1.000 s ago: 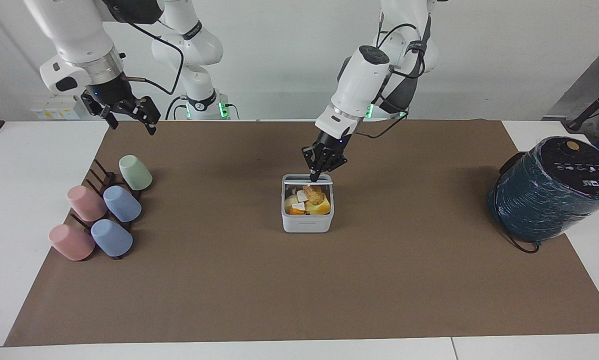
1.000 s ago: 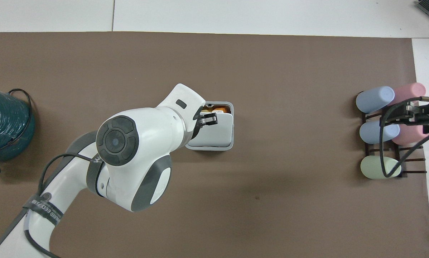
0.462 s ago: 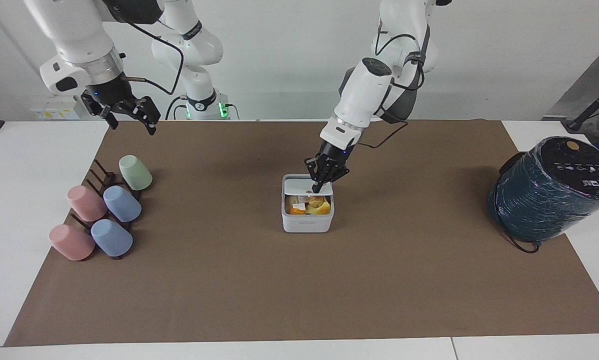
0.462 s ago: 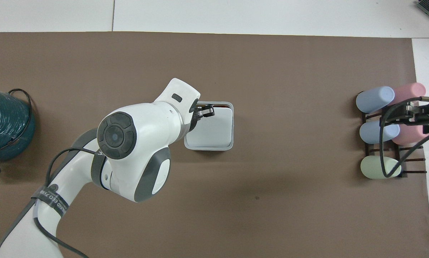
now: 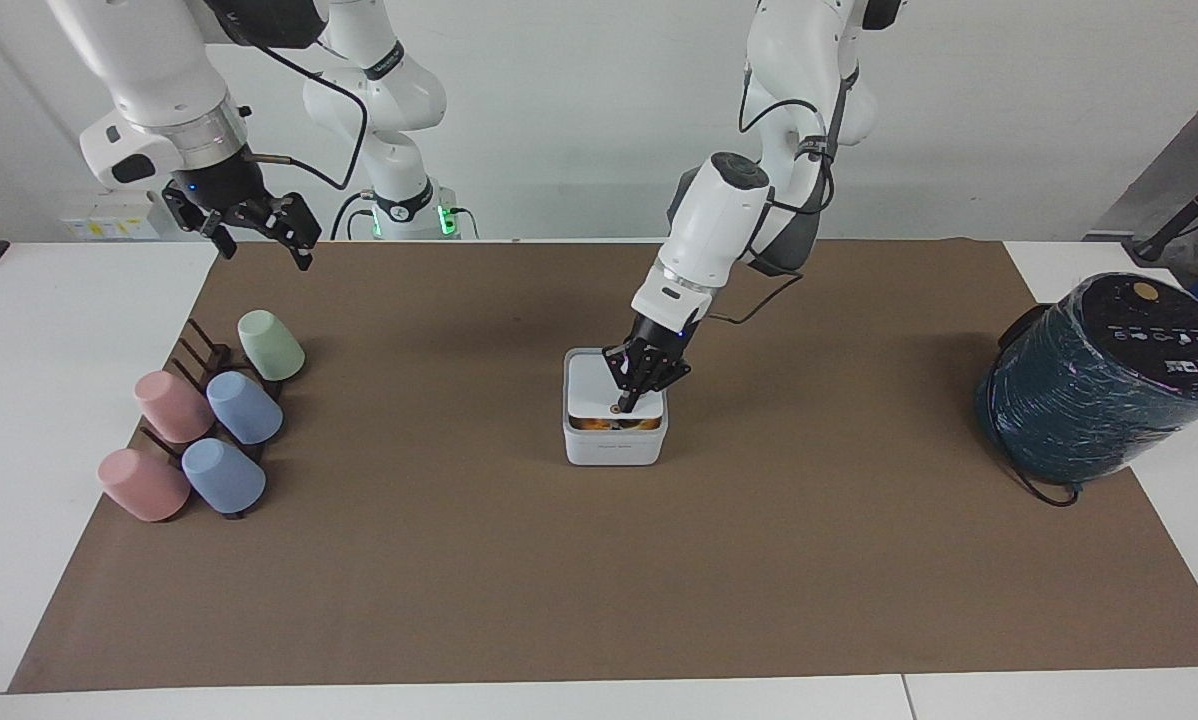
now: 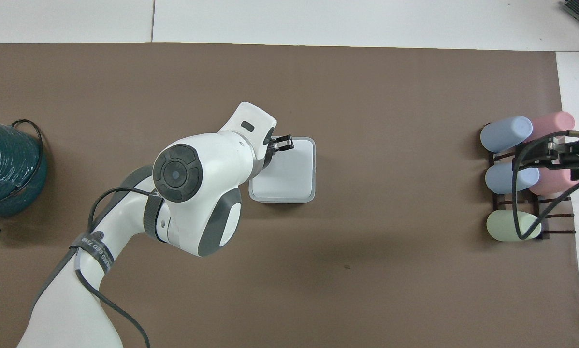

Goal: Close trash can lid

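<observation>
The small white trash can (image 5: 614, 450) stands in the middle of the brown mat and shows in the overhead view (image 6: 281, 197) too. Its white lid (image 5: 589, 392) lies almost flat on it (image 6: 293, 169). A thin gap at the edge farthest from the robots shows orange contents. My left gripper (image 5: 625, 404) is shut and points down, its tip pressing on the lid by the orange-brown dot; from overhead it (image 6: 284, 143) covers the lid's corner. My right gripper (image 5: 264, 250) is open and empty, waiting in the air over the cup rack.
A dark rack (image 5: 199, 355) with several pastel cups lies at the right arm's end of the mat (image 6: 516, 179). A large dark teal wrapped cylinder (image 5: 1099, 380) with a black cable stands at the left arm's end (image 6: 4, 169).
My left gripper has pushed the lid down from upright to almost flat, moving away from the robots and lower. The contents are now nearly covered. The right arm has not moved.
</observation>
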Robot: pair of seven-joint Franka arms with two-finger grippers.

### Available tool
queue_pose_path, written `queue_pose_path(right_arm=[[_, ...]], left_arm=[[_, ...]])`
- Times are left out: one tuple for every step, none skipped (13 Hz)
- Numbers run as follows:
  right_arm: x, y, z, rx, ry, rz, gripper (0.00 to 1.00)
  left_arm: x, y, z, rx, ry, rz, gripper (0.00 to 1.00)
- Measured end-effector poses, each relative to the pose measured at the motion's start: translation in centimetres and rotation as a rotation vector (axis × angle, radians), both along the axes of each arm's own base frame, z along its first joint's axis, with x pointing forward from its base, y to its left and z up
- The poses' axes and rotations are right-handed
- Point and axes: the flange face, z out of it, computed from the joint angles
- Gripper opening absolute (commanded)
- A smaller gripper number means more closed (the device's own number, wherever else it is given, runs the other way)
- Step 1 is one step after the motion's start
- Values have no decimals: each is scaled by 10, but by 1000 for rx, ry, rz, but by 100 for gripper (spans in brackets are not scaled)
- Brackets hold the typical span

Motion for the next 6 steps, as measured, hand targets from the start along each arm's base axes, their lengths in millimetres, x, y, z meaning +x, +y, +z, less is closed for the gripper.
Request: queue_pose_path(right_arm=[[0,0,0,0,0,0,100],[0,0,0,0,0,0,100],[0,0,0,0,0,0,100],[0,0,0,0,0,0,100],[0,0,0,0,0,0,100],[0,0,0,0,0,0,100]], left_arm=[[1,0,-3,-1,-4,2,0],[3,-1,-7,-2,-9,5,0],[4,-2,-13,-1,-10,6,0],[5,-3,-18,0,-12,8,0],[6,-3,-18,-3,-17,10,0],[6,-3,-18,-3,-17,9,0]])
